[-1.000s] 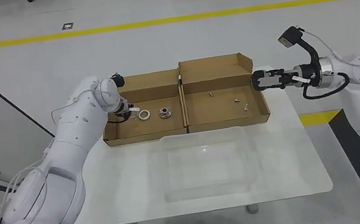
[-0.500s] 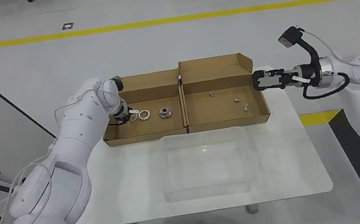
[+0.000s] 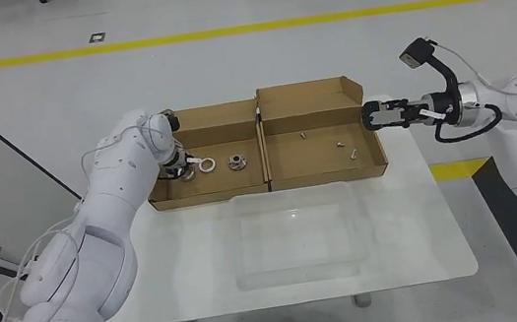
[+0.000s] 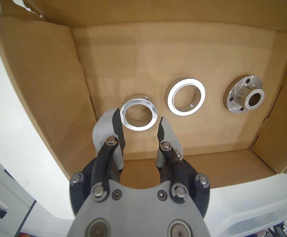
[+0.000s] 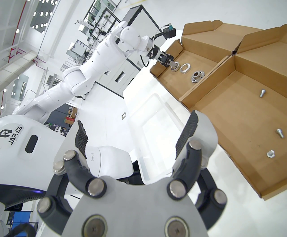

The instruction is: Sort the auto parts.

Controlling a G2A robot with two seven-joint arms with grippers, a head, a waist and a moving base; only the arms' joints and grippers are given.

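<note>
Three metal parts lie in a row in the left cardboard box (image 3: 208, 195): a ring (image 4: 138, 117), a second ring (image 4: 185, 96) and a flanged hub (image 4: 244, 96). My left gripper (image 4: 138, 126) is open low inside this box, its fingertips standing on either side of the first ring. In the top view the left gripper (image 3: 182, 164) sits beside the second ring (image 3: 207, 163) and the hub (image 3: 237, 161). My right gripper (image 3: 369, 118) hangs open and empty at the right wall of the right box (image 3: 327, 179); in its own view its fingers (image 5: 190, 130) hold nothing.
The right box holds two small bolts (image 5: 261, 92) (image 5: 279, 131) and a nut (image 5: 270, 154). A clear plastic bin (image 3: 299, 235) stands on the white table (image 3: 451, 253) in front of both boxes. Raised box flaps stand along the far side.
My left arm has shifted a little, bringing its gripper slightly closer to the rings. The right arm has kept still.
</note>
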